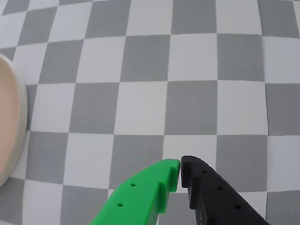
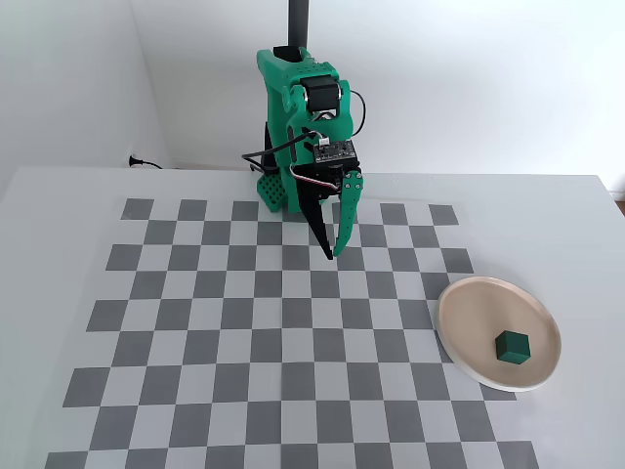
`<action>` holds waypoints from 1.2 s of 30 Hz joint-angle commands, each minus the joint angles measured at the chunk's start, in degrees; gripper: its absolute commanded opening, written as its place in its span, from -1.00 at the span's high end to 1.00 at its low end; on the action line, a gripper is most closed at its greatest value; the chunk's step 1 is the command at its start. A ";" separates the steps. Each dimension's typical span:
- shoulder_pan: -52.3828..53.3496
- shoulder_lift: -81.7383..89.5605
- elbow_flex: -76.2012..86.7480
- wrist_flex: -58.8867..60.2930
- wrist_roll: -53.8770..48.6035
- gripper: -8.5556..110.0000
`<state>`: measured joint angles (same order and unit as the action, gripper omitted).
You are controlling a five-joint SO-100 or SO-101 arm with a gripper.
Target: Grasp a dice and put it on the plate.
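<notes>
In the fixed view the dice rests on the plate, well apart to the lower right of the empty gripper, whose jaws are closed together.

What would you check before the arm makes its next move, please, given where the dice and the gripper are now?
1. Dice on plate: ok. In the fixed view the dice sits inside the plate, right of its centre.
2. Dice released: ok. The gripper hangs over the checkerboard, well apart from the dice.
3. Jaws empty: ok. In the wrist view the gripper has its tips together with nothing between them.
4. Dice clear of the rim: ok. It lies flat on the beige surface, not on the white edge.
5. Path clear of the plate: ok. The wrist view shows only the plate's edge at far left.
6. Other dice left to move: ok, none visible in either view.
</notes>
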<state>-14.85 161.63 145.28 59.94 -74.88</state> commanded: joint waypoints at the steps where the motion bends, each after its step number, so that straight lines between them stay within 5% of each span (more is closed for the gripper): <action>1: 2.64 5.19 4.13 -3.87 1.23 0.93; 14: 7.82 16.79 23.47 -13.71 6.94 0.93; 22: 11.60 29.53 31.99 -9.58 8.96 0.93; 28: 14.33 29.53 31.99 -10.90 28.30 0.93; 32: 16.52 29.53 31.99 -6.86 26.89 0.93; 36: 16.96 29.53 31.99 -10.90 39.90 0.93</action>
<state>1.05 190.28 178.15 52.12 -44.30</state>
